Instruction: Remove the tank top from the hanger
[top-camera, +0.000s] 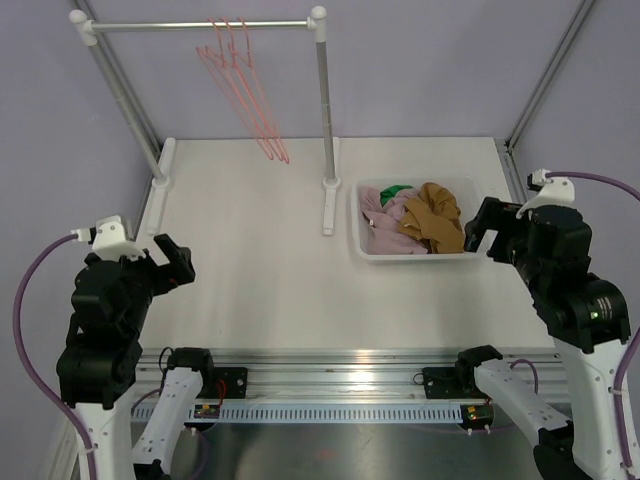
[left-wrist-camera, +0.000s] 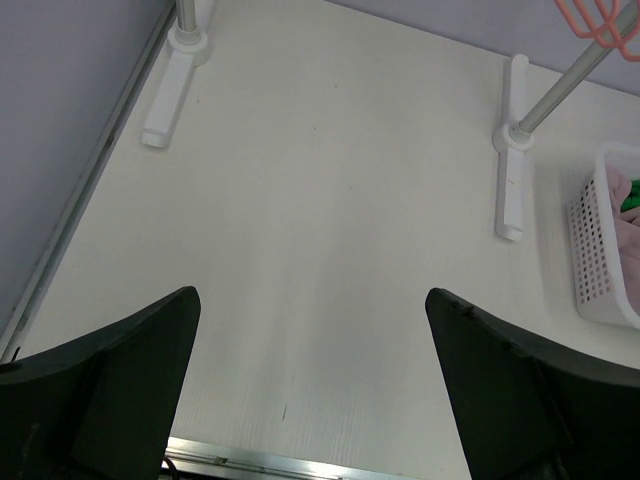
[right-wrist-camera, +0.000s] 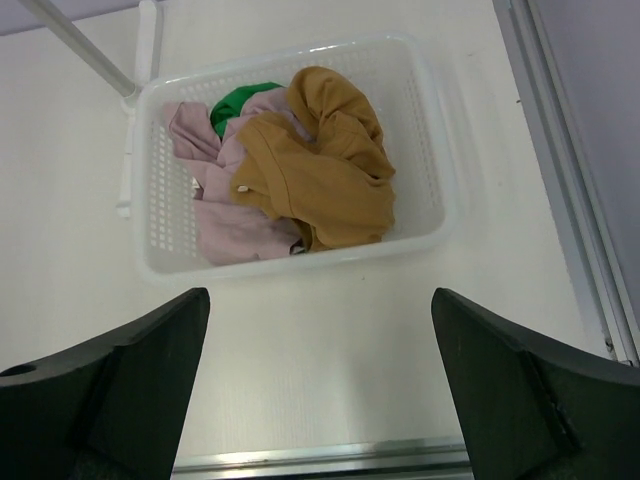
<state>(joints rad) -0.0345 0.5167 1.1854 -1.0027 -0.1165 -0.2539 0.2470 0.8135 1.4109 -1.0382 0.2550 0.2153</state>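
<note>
The right gripper (right-wrist-camera: 320, 300), jaws wide apart, hangs just short of the basket (right-wrist-camera: 425, 130); what looks like the mustard tank top (right-wrist-camera: 325, 170) lies heaped inside, ahead of its fingertips. The left gripper (left-wrist-camera: 312, 300) gapes too.

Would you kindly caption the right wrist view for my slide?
Open right gripper above a white basket of mustard, pink and green garments.

a robot lab: 2 arms bolted to a white table (top-camera: 250, 270) inside bare lavender walls (top-camera: 420, 70).
</note>
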